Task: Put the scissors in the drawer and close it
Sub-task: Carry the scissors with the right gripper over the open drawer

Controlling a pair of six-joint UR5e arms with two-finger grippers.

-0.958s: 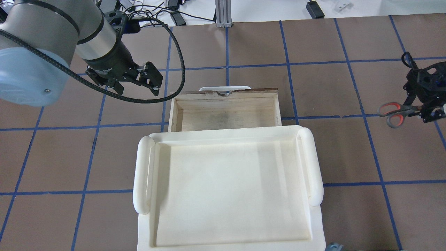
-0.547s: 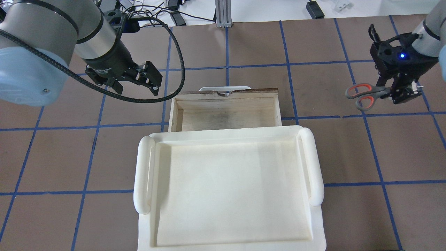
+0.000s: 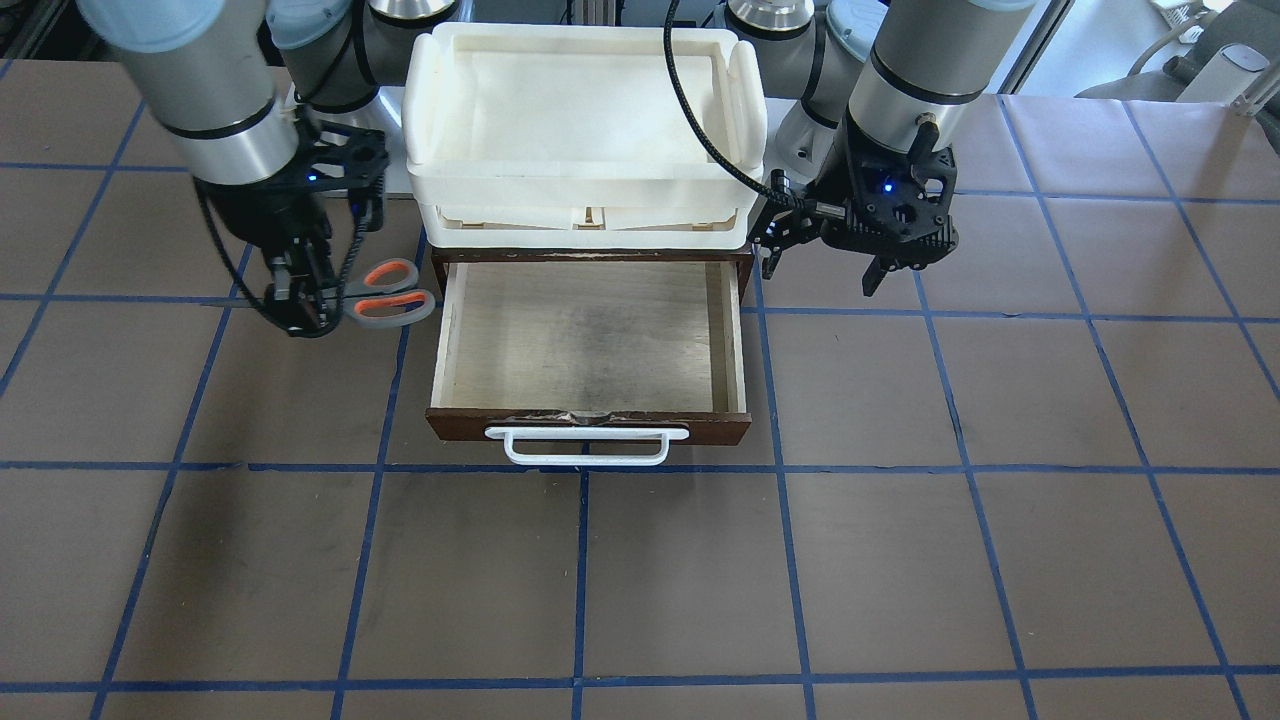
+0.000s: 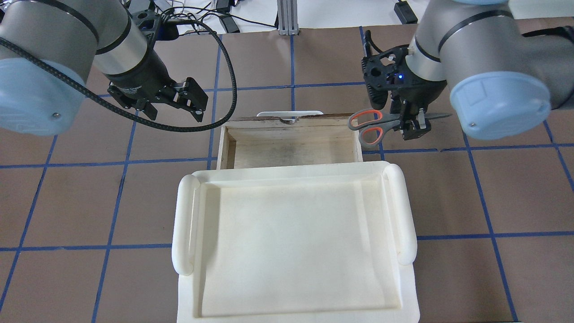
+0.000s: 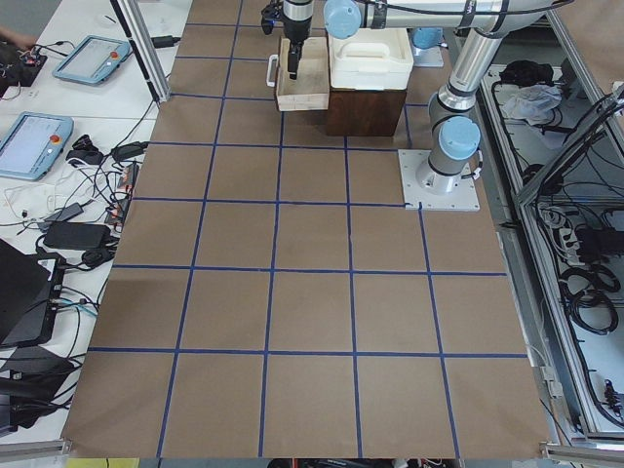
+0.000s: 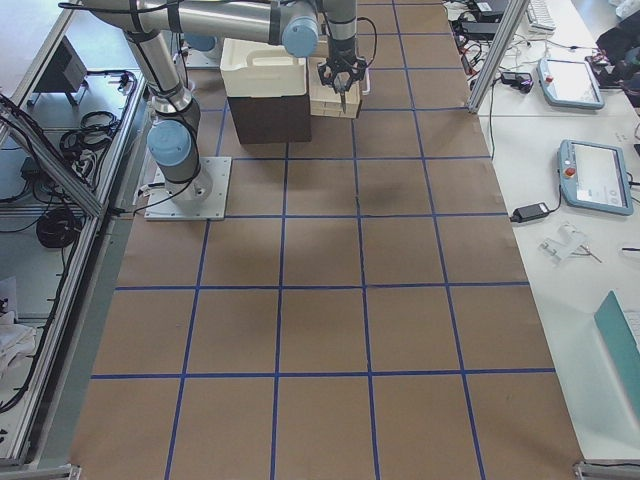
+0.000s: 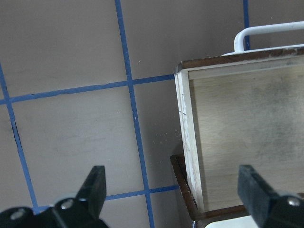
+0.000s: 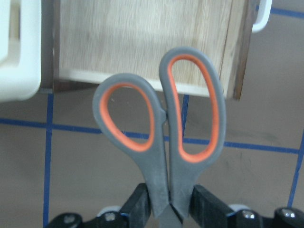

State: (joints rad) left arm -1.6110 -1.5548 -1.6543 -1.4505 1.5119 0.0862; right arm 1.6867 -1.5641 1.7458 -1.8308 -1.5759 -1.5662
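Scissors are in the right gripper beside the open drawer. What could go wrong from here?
1. The scissors hang with their loops over the side wall of the drawer, not its floor. Lowered or released here, they could catch the wall or land outside.
2. The right gripper pinches only the narrow shanks, so the scissors might swivel.
3. Scissors left propped on a wall could jam the drawer under the white tray when it closes.

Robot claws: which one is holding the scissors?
The right gripper: it is shut on the scissors near their hinge, beside the open drawer. The left gripper is open and holds nothing.
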